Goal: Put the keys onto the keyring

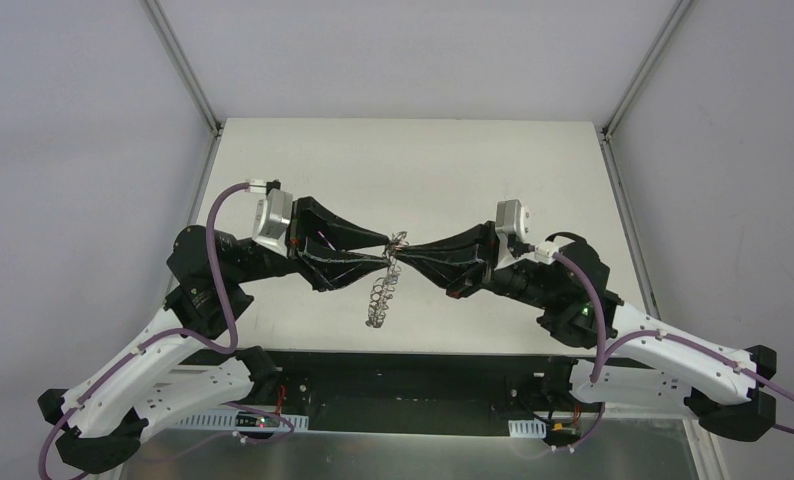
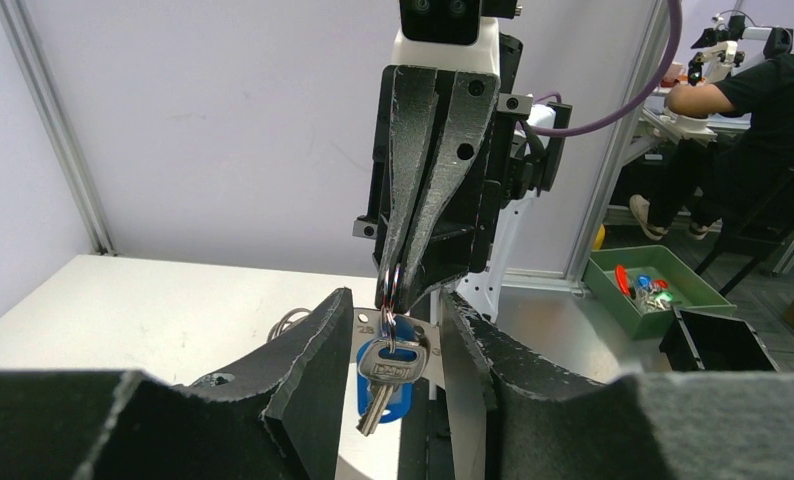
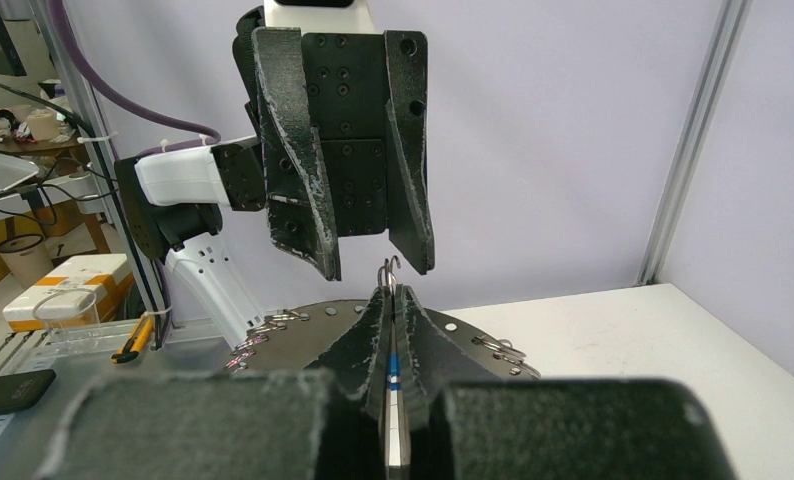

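Between the parted, empty fingers of the left gripper (image 3: pixel 373 268) hangs a key (image 2: pixel 388 368). It dangles from a wire loop just under the tips of the right gripper (image 2: pixel 397 285), which is clamped on the keyring (image 1: pixel 378 295); the rest of the ring droops below both tools. Closing the left fingers could swing the loose key aside, or tug the loop out of the right pinch and drop everything.

I count two grippers, left gripper (image 1: pixel 384 246) and right gripper (image 1: pixel 409 250), one keyring (image 1: pixel 378 297), and at least one key (image 2: pixel 390 370).
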You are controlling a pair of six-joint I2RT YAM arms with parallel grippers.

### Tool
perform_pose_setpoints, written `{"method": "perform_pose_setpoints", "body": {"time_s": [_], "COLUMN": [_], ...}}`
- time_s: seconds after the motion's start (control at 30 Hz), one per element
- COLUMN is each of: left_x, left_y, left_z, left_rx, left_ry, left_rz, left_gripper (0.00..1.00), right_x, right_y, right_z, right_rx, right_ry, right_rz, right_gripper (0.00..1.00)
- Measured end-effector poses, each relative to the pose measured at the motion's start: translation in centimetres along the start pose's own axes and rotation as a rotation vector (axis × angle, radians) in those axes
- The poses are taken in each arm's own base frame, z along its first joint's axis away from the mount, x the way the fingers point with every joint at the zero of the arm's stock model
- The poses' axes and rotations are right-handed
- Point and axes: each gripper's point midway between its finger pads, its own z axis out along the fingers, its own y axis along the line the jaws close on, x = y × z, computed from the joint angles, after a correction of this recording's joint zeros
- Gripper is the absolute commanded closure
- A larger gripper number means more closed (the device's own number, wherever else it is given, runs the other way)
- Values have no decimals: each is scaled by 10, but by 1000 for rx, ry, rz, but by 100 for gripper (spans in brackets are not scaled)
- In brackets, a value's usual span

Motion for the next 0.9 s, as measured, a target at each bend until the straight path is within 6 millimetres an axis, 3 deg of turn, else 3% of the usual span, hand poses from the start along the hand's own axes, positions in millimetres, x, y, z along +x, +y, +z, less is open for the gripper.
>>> {"method": "perform_pose_setpoints", "body": {"time_s": [0.77, 0.9], "left_x": [6, 5], "left_y": [0, -1], "left_z": [-1, -2], "left_rx": [4, 5], "left_ry": [8, 4], "left_rz": [-8, -4], "left_gripper": [70, 77], "right_x": [3, 2], "right_y": [2, 2], "right_z": [3, 3], "right_rx": [-9, -13], "right_ry": [3, 0], "right_rz": [6, 5], "right_gripper": [100, 100]}}
